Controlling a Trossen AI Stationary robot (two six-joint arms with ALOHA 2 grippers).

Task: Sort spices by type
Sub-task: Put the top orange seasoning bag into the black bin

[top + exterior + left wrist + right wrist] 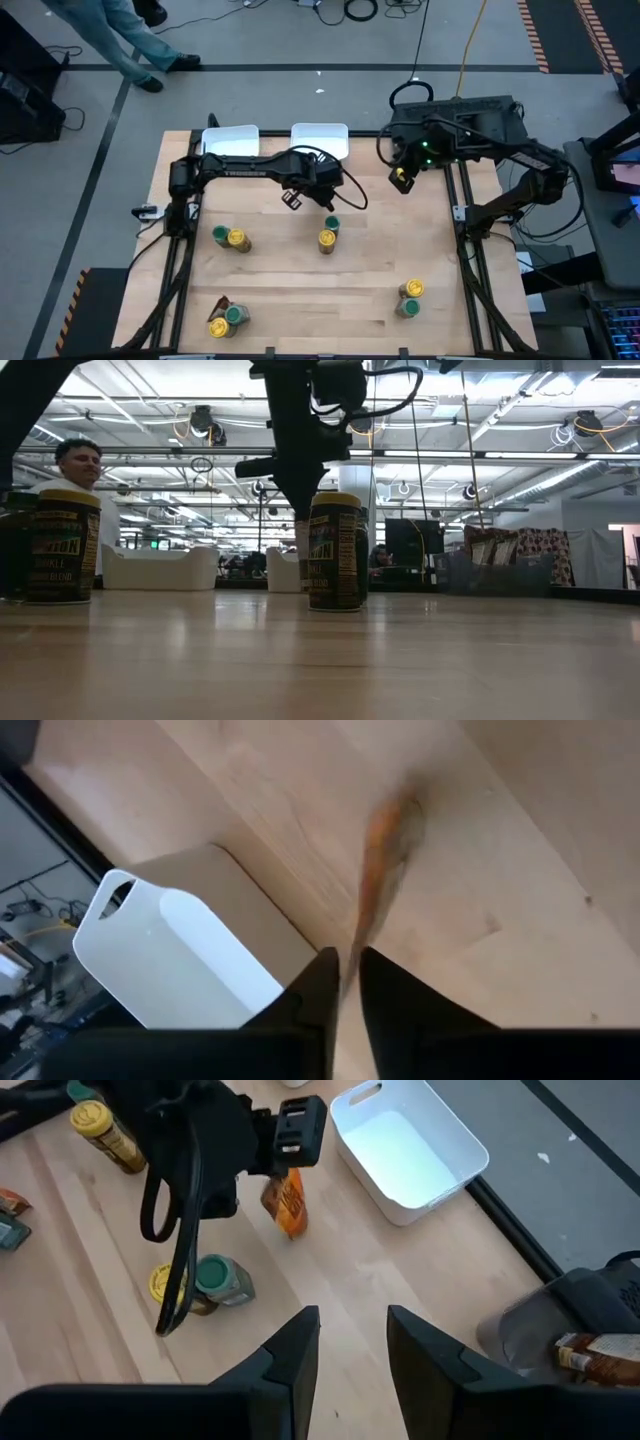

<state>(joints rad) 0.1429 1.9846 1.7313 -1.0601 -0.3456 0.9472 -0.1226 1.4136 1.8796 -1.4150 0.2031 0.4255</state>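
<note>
Left gripper (348, 982) up above the desk (300, 300), jaws squeezed on the top edge of a small orange packet (285, 1200) hanging below. Probably light, thin and floppy, so best pinched by an edge. White tray (410, 1155) just beyond the jaws; lots of bare wood under them. Right gripper (350, 1345) waiting apart, jaws open, holding nothing.

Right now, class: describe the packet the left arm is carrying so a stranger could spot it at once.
Start at the white tray on the table's far edge. Just before it, the left pincer dangles an orange packet above the wood. Unlike the lidded jars nearby, it is flat and airborne.
</note>
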